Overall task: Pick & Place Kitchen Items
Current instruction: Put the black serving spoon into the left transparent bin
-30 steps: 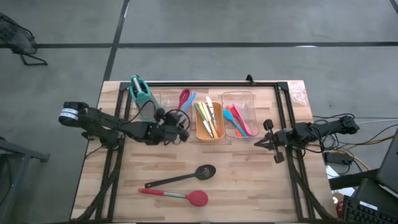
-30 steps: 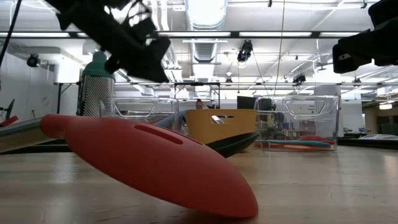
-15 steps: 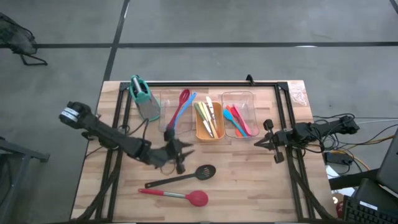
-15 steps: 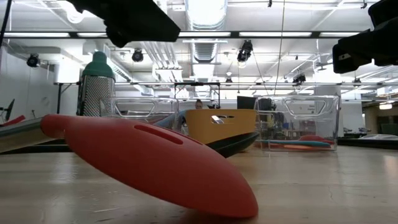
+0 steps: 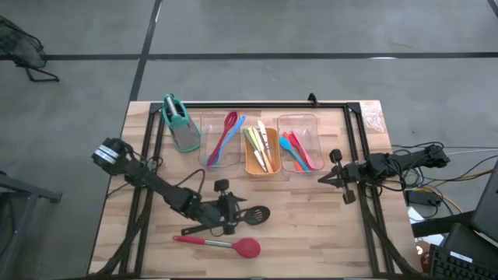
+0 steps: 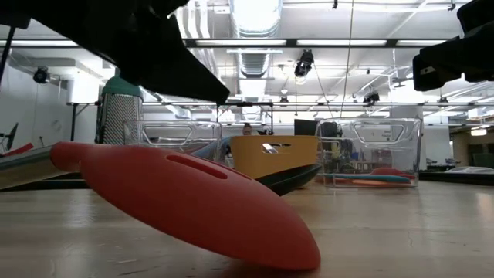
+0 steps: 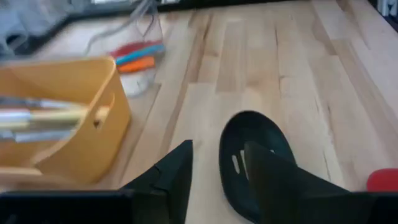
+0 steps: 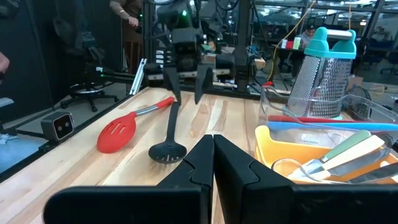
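Note:
A black slotted spoon (image 5: 247, 215) and a red-headed spoon with a red handle (image 5: 222, 244) lie flat on the near half of the wooden table. My left gripper (image 5: 229, 218) is open and points mostly level, tilted slightly down, over the black spoon's handle (image 8: 173, 121), one finger on either side; I see no touch. In the left wrist view the spoon's head (image 7: 249, 155) lies just ahead of the gripper (image 7: 217, 168). My right gripper (image 5: 325, 179) is shut and empty at the table's right, beside the trays.
At the far side stand a teal-and-grey grater holder (image 5: 179, 120), a clear tray (image 5: 208, 124) with a red and a blue spoon, an orange tray (image 5: 253, 165) with pale utensils, and a clear tray (image 5: 311, 124) with pink, orange and teal ones. A black frame (image 5: 257, 104) edges the table.
My left gripper has gone from the clear tray at the far left toward the table's near edge and down, and now stands over the black spoon's handle. The red and blue spoons lie in that tray. My right arm has kept still.

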`<state>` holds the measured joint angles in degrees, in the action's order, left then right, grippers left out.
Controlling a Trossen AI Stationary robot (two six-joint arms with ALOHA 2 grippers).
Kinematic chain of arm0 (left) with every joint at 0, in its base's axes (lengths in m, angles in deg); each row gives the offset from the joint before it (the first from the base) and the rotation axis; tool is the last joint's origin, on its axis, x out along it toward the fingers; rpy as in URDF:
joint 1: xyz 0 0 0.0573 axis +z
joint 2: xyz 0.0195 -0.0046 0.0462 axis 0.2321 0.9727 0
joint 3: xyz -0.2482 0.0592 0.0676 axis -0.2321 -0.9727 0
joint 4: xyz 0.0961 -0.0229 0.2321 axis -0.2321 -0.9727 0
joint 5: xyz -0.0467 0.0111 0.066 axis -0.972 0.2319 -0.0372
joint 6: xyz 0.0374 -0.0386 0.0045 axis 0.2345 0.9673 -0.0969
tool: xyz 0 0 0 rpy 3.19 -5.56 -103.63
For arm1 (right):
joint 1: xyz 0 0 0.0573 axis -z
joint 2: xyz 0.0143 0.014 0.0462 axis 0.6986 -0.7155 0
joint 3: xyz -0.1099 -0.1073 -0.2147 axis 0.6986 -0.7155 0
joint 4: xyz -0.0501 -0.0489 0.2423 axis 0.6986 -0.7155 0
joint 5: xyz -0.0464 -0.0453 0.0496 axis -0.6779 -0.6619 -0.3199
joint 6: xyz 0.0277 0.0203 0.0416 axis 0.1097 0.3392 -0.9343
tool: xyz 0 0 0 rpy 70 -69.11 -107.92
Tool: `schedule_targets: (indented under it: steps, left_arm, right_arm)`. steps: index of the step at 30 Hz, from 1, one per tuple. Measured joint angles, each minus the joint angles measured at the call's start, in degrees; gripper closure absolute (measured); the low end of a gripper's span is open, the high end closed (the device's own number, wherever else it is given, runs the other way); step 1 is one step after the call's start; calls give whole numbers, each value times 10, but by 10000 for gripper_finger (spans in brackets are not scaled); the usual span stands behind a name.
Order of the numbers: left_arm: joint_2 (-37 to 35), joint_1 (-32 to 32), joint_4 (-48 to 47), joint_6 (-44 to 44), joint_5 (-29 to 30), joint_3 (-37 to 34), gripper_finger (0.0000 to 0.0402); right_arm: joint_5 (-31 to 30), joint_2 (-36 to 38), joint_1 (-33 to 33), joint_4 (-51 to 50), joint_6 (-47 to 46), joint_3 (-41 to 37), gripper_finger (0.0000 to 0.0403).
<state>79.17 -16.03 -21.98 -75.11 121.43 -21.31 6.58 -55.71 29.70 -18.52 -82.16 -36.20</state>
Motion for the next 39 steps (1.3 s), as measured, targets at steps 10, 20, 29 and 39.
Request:
schedule_targets:
  steps: [10,20,29,39]
  left_arm:
    - [2,-16,-80,142,-174,10,199]
    - [5,-32,-163,158,-135,8,199]
    - [5,-33,-174,226,-143,-5,199]
    - [5,-33,-174,249,-146,-18,199]
  right_arm:
    - [0,0,0,0,0,0,394]
    - [0,0,0,0,-1,0,394]
    - [0,0,0,0,0,0,394]
    - [0,0,0,0,-1,0,394]
